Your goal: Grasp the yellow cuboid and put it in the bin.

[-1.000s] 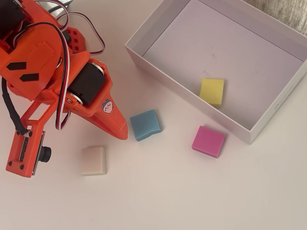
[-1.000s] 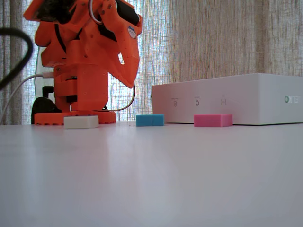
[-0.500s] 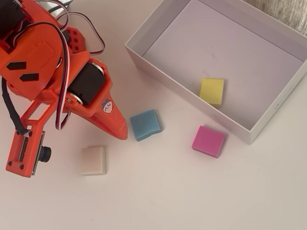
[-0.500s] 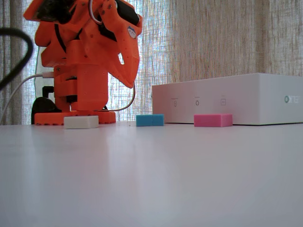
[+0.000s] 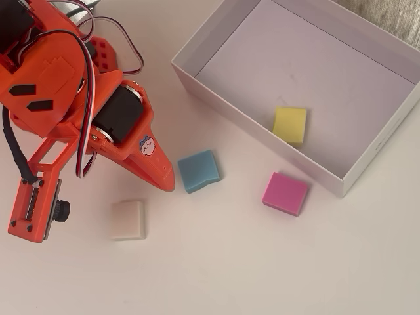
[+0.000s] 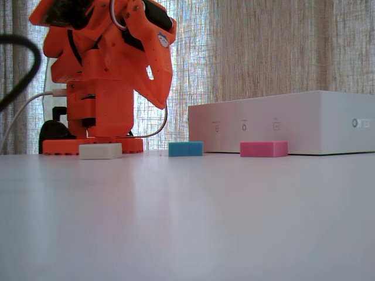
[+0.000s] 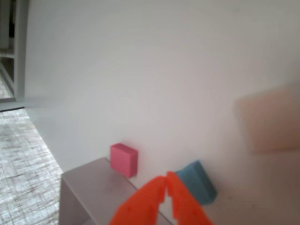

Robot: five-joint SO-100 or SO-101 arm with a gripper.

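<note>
The yellow cuboid (image 5: 290,125) lies flat on the floor of the bin (image 5: 211,94), close to its near wall, in the overhead view. In the fixed view the bin (image 6: 293,123) is a white box at right and its wall hides the cuboid. My orange gripper (image 5: 167,184) hangs over the table left of the bin, well apart from the cuboid. Seen from the wrist, the gripper (image 7: 166,180) is shut, tips touching with nothing between them, and a corner of the bin (image 7: 89,187) shows to the left of it.
Three other blocks lie on the white table outside the bin. A blue block (image 5: 199,170) is just right of the gripper tip, a pink block (image 5: 285,193) sits by the bin's near wall, and a cream block (image 5: 127,220) lies below the arm. The arm's base (image 6: 94,145) stands at left.
</note>
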